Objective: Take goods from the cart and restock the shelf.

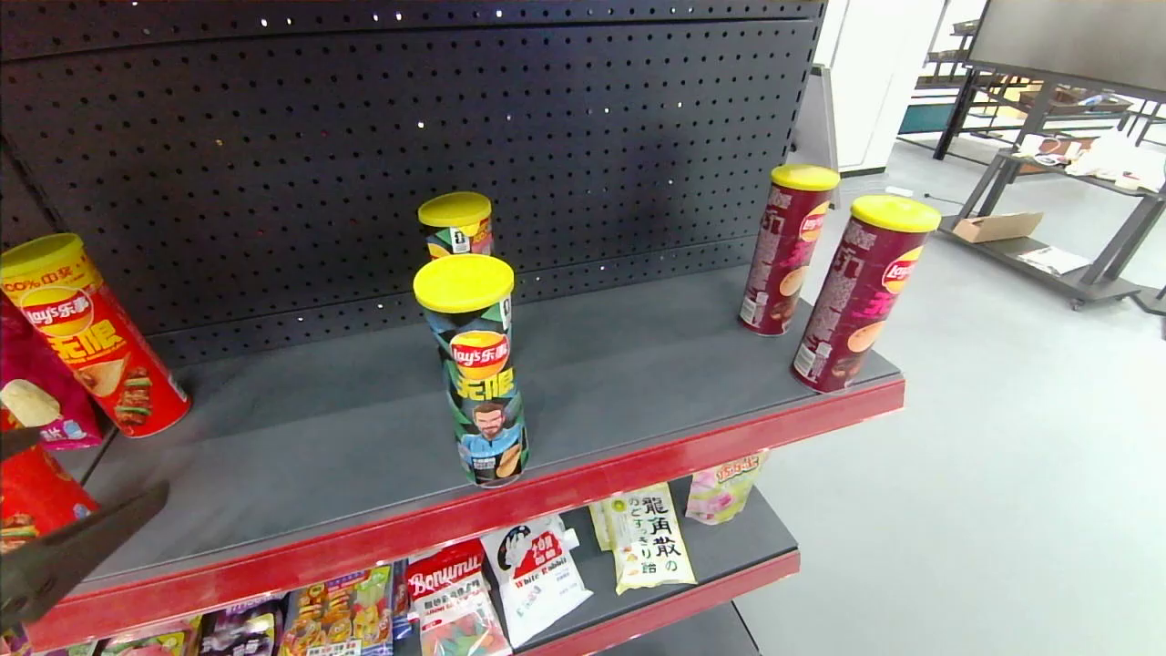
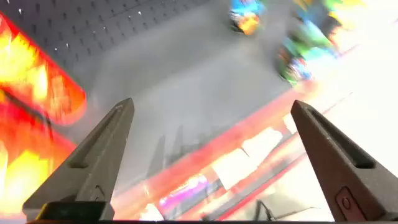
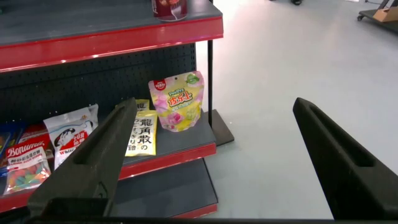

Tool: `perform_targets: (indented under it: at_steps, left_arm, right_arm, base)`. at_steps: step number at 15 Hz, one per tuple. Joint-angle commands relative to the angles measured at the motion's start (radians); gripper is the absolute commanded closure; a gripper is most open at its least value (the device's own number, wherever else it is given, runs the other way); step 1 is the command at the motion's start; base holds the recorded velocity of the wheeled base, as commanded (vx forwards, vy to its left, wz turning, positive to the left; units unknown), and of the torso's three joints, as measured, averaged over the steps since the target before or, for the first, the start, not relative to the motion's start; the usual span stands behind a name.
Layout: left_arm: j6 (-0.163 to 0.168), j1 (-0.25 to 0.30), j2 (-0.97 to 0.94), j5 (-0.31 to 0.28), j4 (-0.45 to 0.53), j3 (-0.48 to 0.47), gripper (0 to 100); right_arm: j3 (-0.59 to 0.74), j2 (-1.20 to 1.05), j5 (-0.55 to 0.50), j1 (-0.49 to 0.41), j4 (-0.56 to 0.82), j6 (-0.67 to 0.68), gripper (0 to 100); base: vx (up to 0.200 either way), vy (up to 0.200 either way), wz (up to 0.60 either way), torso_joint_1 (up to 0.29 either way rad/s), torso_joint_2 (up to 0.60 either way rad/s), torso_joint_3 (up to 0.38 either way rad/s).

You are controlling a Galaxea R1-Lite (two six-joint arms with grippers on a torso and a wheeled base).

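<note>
On the grey shelf (image 1: 301, 428) with its red front edge stand chip cans: a blue-green can (image 1: 478, 374) near the edge, a second can (image 1: 455, 223) behind it; two maroon cans (image 1: 861, 292) at the right end; a red can (image 1: 91, 337) at the left; snack bags (image 1: 547, 574) lie on the tier below; pale floor (image 1: 1002, 456) and a black rack (image 1: 1002, 244) lie off to the right; left gripper (image 2: 212, 104) and right gripper (image 3: 216, 102) are both spread wide, holding nothing.

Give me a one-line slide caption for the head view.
Grey shelf with a red can at left, two dark cans in the middle, two maroon cans at right; snack bags below.
</note>
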Motion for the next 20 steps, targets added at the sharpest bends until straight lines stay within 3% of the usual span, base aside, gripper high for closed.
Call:
perform_targets:
  at_steps: [1, 2, 4, 5, 6, 9, 12, 14, 16, 20]
  left_arm:
    - [0.016, 0.054, -0.339, -0.077, 0.166, 0.033, 0]
    - [0.014, 0.054, -0.41, -0.075, 0.19, 0.051, 0]
    - [0.013, 0.053, -0.583, -0.078, 0.379, 0.059, 0]
    - [0.013, 0.053, -0.583, -0.078, 0.379, 0.059, 0]
    - [0.019, 0.053, -0.683, -0.081, 0.495, 0.059, 0]
    - [0.01, 0.053, -0.68, -0.06, 0.455, 0.063, 0]
    - [-0.051, 0.053, -0.681, 0.08, 0.428, 0.106, 0]
    - [-0.087, 0.054, -0.68, 0.124, 0.331, 0.155, 0]
    - [-0.087, 0.054, -0.68, 0.126, 0.284, 0.181, 0]
    - [-0.087, 0.053, -0.68, 0.119, 0.282, 0.194, 0]
  right_arm:
    - [0.0, 0.0, 0.0, 0.0, 0.0, 0.0, 0]
    - [0.0, 0.0, 0.0, 0.0, 0.0, 0.0, 0]
    - [0.0, 0.0, 0.0, 0.0, 0.0, 0.0, 0]
    - [0.0, 0.0, 0.0, 0.0, 0.0, 0.0, 0]
    - [0.0, 0.0, 0.0, 0.0, 0.0, 0.0, 0]
    - [0.0, 0.0, 0.002, 0.0, 0.0, -0.003, 0]
    - [0.0, 0.0, 0.0, 0.0, 0.0, -0.006, 0]
    - [0.0, 0.0, 0.002, 0.0, 0.0, -0.007, 0]
    - [0.0, 0.0, 0.0, 0.0, 0.0, -0.006, 0]
    - [0.0, 0.0, 0.0, 0.0, 0.0, -0.006, 0]
  base:
    - [0.0, 0.0, 0.0, 0.0, 0.0, 0.0]
    - [0.0, 0.0, 0.0, 0.0, 0.0, 0.0]
    - [0.0, 0.0, 0.0, 0.0, 0.0, 0.0]
    - [0.0, 0.0, 0.0, 0.0, 0.0, 0.0]
    - [0.0, 0.0, 0.0, 0.0, 0.0, 0.0]
    - [0.0, 0.0, 0.0, 0.0, 0.0, 0.0]
    - [0.0, 0.0, 0.0, 0.0, 0.0, 0.0]
    - [0.0, 0.0, 0.6, -0.002, 0.0, -0.005]
    - [0.0, 0.0, 0.6, 0.005, 0.0, 0.002]
    - [0.0, 0.0, 0.6, 0.004, 0.0, 0.0]
